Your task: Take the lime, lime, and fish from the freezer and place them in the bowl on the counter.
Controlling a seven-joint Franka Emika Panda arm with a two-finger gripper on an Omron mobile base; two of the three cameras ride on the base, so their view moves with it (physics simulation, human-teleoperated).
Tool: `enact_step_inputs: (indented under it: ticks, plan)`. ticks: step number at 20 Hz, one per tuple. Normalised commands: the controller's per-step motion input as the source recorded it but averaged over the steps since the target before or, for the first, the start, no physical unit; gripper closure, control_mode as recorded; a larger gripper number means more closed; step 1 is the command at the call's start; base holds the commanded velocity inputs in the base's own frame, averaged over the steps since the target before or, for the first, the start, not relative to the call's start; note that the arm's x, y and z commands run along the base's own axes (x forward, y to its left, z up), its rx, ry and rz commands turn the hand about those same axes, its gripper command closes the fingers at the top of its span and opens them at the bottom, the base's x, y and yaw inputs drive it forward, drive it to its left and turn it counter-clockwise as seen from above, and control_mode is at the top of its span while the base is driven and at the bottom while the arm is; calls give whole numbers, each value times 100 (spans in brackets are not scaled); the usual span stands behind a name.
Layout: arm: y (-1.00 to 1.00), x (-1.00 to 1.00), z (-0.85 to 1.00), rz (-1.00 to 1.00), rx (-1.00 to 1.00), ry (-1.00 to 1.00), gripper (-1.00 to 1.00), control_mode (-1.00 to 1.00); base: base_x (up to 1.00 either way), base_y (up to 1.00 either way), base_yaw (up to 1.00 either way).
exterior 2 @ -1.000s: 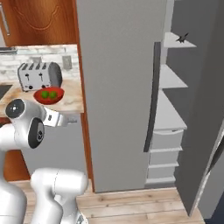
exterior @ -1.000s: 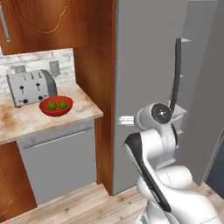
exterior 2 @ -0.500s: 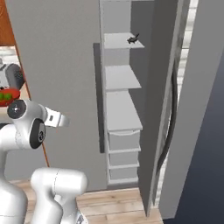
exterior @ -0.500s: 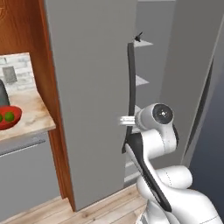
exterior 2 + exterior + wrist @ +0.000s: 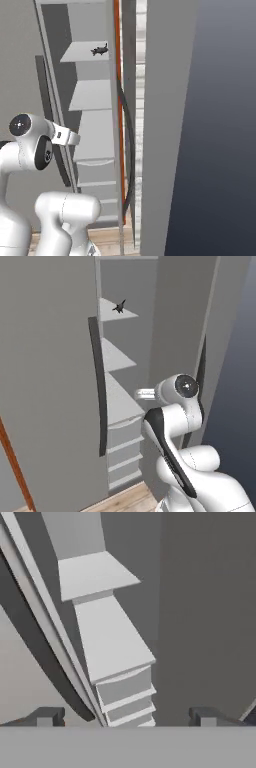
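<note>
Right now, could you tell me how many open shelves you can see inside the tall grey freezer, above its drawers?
3: the top shelf carrying the small dark fish, the bare middle shelf, and the lowest shelf directly above the drawers.

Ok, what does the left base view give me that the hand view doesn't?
Left base view: the fish lying on the top shelf of the freezer, with the arm in front. Hand view: the claw, jaws wide open and empty, aimed at the lower shelves. Both: the open freezer's grey shelves, its drawers and the dark door handle.
</note>
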Motion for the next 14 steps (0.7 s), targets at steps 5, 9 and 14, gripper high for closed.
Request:
enact_step_inputs:
  ticks: [5,9,14]
  plan:
    - [0,0,0,0,0,0,-100,100,97,-32,0]
    - [0,0,0,0,0,0,-100,100,99,-4,0]
    - [0,0,0,0,0,0,-100,100,79,-1,0]
